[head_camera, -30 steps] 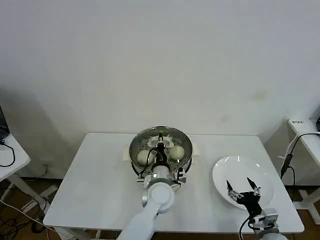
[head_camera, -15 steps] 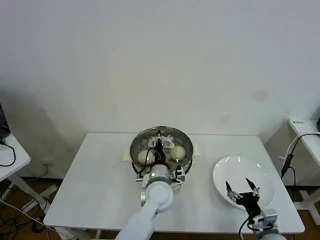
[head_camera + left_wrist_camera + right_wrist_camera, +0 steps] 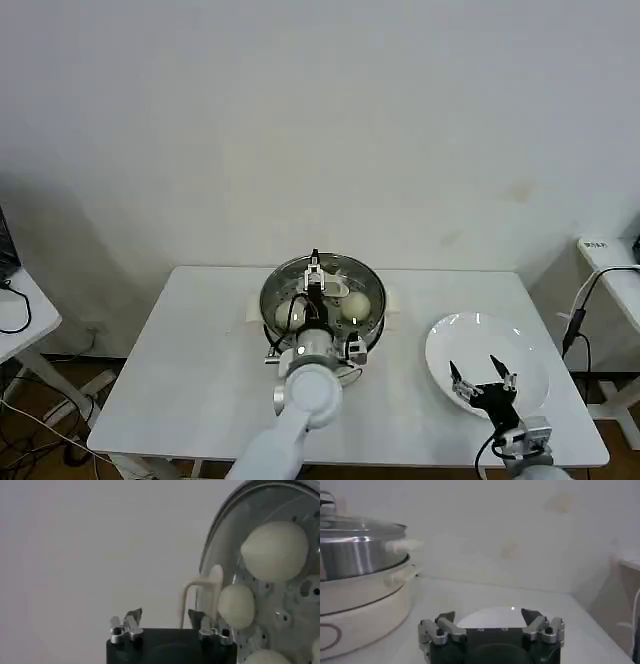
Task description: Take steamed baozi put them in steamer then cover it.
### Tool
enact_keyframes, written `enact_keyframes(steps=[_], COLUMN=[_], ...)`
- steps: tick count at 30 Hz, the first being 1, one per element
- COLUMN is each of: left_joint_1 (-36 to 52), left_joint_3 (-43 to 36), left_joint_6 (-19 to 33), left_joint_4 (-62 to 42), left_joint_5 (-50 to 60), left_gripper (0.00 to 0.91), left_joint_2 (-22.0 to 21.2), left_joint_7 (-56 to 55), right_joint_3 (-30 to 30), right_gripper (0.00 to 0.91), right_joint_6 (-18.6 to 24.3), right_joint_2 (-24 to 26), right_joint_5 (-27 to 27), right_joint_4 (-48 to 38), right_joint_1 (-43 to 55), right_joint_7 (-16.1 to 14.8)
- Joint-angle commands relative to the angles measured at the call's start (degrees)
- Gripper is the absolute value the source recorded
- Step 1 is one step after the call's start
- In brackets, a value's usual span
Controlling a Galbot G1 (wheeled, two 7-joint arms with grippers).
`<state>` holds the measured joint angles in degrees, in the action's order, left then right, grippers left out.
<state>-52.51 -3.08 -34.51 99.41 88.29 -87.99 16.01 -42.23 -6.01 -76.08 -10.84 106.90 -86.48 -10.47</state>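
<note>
So the steamer (image 3: 322, 305) sits at the back middle of the white table (image 3: 190, 370), shiny steel pot on a white base, and the glass cover (image 3: 322, 288) is on top of it. Through the glass you can make out the steamed baozi (image 3: 355, 306), cream-white and round. From the head camera only two are clear, since the left arm blocks the near part of the pot. The left wrist view catches three through the lid plus a sliver of a fourth at the edge, two of them cut off by the frame.

The left gripper (image 3: 316, 268) hangs right over the middle of the cover, fingers apart, nothing between them. The handle is hard to pick out from above; in the left wrist view a whitish looped piece (image 3: 200, 596) shows at the rim of the cover, just past the fingertips.

The right gripper (image 3: 482, 378) is parked over the white plate (image 3: 455, 340) on the right side of the table, jaws spread wide, holding nothing. Its forearm runs off the bottom edge.
</note>
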Motion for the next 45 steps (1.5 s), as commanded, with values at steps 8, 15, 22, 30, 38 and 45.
enact_keyframes(steps=[8,15,22,30,38,45], left_joint_1=[-7.7,-12.4,-19.3,-29.5,-39.1,-40.5], left_joint_3=[-1.5,1.2,9.8,31.8,38.8,37.2], left_joint_6=[0.0,0.6,-1.7,3.0,21.3,22.1], left_joint_4=[11.7,21.7,34.6,33.6,21.3,19.7], left_joint_5=[-3.1,-4.3,-27.6,-70.3,-86.3,-87.2], left_gripper=[0.907,0.907,0.907,0.907,0.907,0.907], left_joint_2=[5.7,9.2,14.3,15.2,13.6,10.9], left_joint_7=[0.4,0.0,-3.4,-12.8,-9.4,-10.6], right_joint_3=[-0.1,0.0,0.6,4.8,8.4,8.7], right_gripper=[0.907,0.907,0.907,0.907,0.907,0.907], right_joint_6=[-0.6,-0.6,-0.6,2.8,4.1,5.3], right_joint_2=[0.3,0.7,0.7,0.7,1.8,2.8], right_joint_5=[0.6,0.5,-2.4,-5.2,-7.7,-7.8], right_joint_4=[0.5,0.5,2.6,4.7,4.2,3.0], right_joint_1=[-0.1,0.0,-1.8,-3.7,-4.2,-4.6], right_joint_7=[-0.1,-0.3,-1.2,-0.1,1.7,1.2])
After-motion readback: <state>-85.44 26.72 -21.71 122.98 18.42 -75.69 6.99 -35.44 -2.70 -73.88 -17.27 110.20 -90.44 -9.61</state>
